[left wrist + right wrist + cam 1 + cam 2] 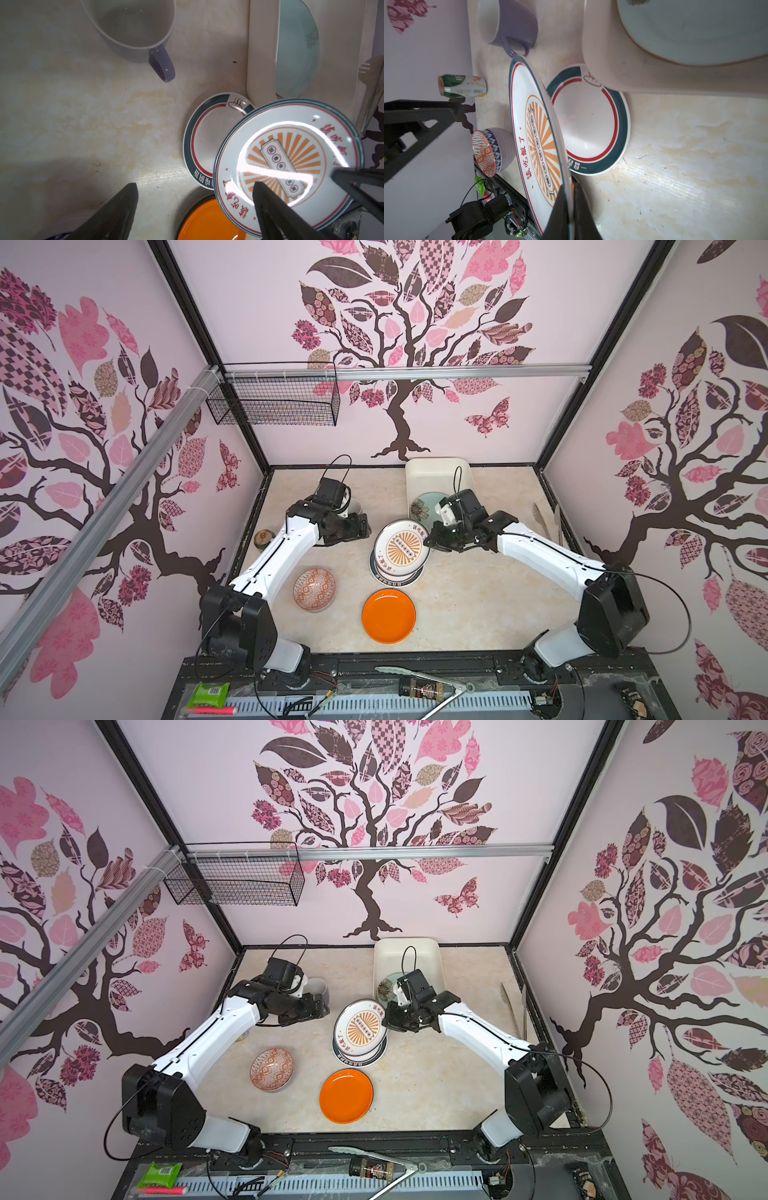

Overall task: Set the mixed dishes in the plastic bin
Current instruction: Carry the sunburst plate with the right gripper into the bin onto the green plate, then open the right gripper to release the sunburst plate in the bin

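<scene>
Right wrist view: my right gripper [569, 187] pinches the sunburst plate [537, 135] by its rim, tilted above the green-rimmed plate [591, 124], beside the bin [612, 72]. My left gripper [194, 185] gapes wide, empty.

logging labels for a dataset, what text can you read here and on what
"该吃饭了": red, on the rim of the sunburst plate.
On the ring plate under it: white characters on the dark band, partly hidden, unreadable.
On the green can: print too blurred to read.

Gloss against matt
The sunburst plate [288, 162] glazed, catching glare; orange plate [388, 616] shiny; cream bin [261, 52] smooth dull plastic; tabletop [83, 124] matt, scuffed
</scene>
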Available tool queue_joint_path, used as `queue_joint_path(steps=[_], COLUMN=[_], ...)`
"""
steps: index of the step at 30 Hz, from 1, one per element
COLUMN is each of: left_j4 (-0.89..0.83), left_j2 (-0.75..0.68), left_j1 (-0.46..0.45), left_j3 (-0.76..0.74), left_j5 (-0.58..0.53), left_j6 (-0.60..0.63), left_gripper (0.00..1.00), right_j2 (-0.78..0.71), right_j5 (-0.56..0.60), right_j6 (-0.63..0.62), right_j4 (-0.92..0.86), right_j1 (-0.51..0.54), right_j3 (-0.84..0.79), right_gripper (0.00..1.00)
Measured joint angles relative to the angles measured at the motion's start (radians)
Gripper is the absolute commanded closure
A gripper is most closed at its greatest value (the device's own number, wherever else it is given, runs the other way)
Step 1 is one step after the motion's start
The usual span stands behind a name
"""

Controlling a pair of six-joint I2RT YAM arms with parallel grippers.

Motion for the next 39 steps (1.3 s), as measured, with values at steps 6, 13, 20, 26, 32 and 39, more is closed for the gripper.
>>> queue_joint_path(steps=[6, 13, 20, 26, 32, 39], left_j4=[0.0, -0.002, -0.024, -0.033, -0.044, -0.045], left_j2=[-0.007, -0.007, -0.003, 0.021, 0.056, 0.092], left_j1=[0.001, 0.001, 0.001, 0.001, 0.002, 0.002], left_j3=[0.0, 0.0, 0.0, 0.004, 0.013, 0.019], left_j5=[0.008, 0.018, 0.018, 0.017, 0.018, 0.019], left_j6=[-0.006, -0.005, 0.003, 0.013, 0.018, 0.021], left_gripper=[0.02, 0.02, 0.02, 0.02, 0.03, 0.03], right_j2=[-0.002, 0.1, 0.247, 0.373, 0.451, 0.486], right_j5=[-0.003, -0.011, -0.015, -0.021, -0.04, -0.047], right_j6=[-0.017, -0.065, -0.1, -0.116, -0.128, -0.142], right_j4=[0.005, 0.021, 0.049, 0.063, 0.07, 0.054], right_j1=[-0.134, -0.302, -0.383, -0.39, -0.403, -0.421], right_j3=[0.058, 0.124, 0.159, 0.208, 0.278, 0.292], right_gripper=[0.99, 1.0, 1.0, 1.0, 0.99, 0.73])
